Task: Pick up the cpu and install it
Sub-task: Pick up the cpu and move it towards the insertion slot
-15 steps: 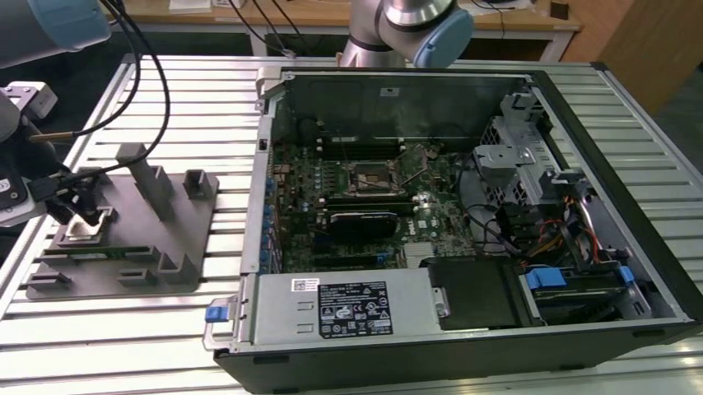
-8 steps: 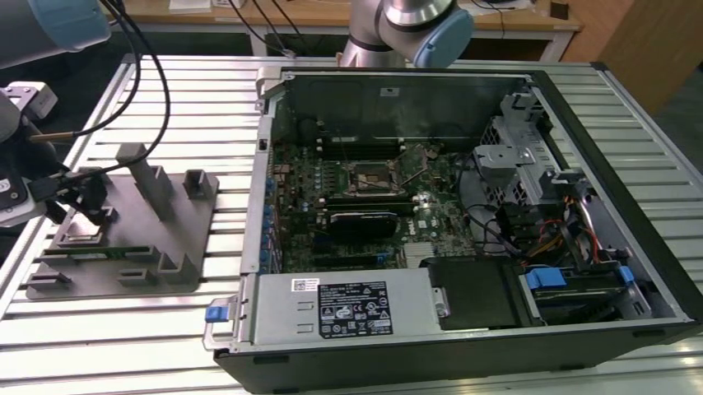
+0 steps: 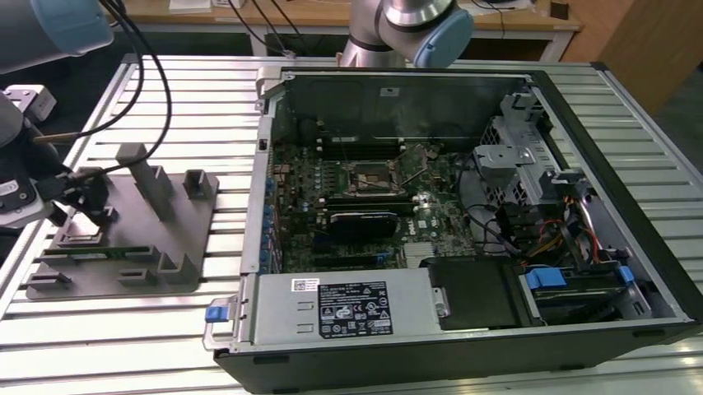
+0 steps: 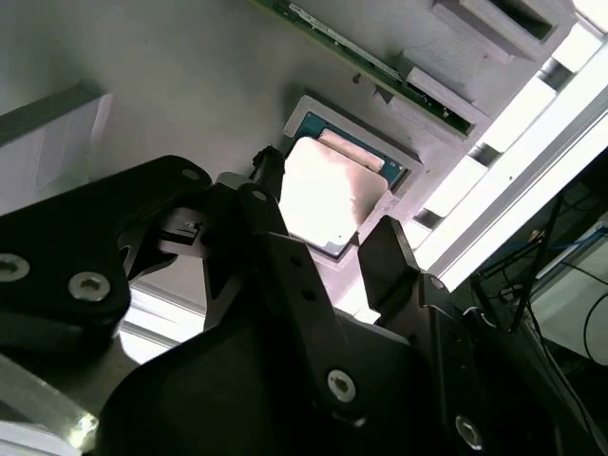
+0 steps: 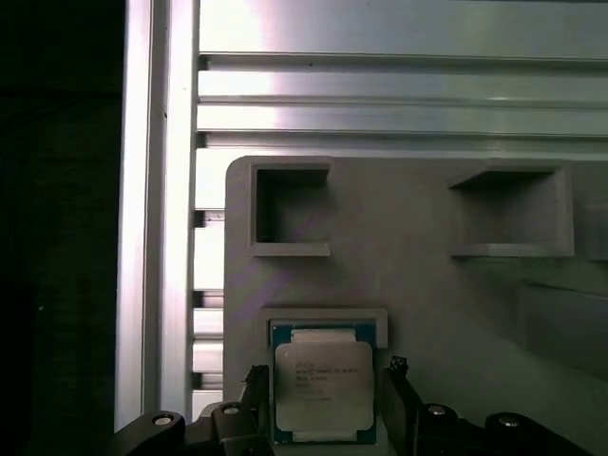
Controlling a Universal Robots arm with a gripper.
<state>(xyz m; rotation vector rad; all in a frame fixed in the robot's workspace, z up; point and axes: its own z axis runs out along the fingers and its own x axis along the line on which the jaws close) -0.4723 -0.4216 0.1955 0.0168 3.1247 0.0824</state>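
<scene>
We find the cpu [image 5: 323,394] lying flat, metal top up, in a shallow square recess near one corner of the grey holder plate [image 3: 187,247]. The jaws are lowered around it. In both wrist views they stand open, one on each side of the chip and very close to its opposite edges. We cannot tell whether either one touches it, and the chip sits level in its recess, so we judge that they have hold of nothing.

In the exterior view the plate rests on the slatted metal surface [image 3: 197,107] at the exterior view's left. It is well apart from the open computer case [image 3: 659,247], where the socket [image 3: 371,175] sits in the middle of the board.

The main risk, as we see it, is a poor grip. The chip is thin and the recess rim runs just beside its edges, so a jaw could bear on the rim instead of the chip and close on nothing. If one jaw meets the chip before the other, it could push the chip against the recess wall and tip it. A shallow or crooked hold could then let the chip slip or twist while it is carried. We would also mind the upright posts [image 3: 148,177] on the plate and the wall of the case, since a knock against either could shift the chip. A chip that arrives askew would meet the socket crooked, which we expect is easily damaged.
</scene>
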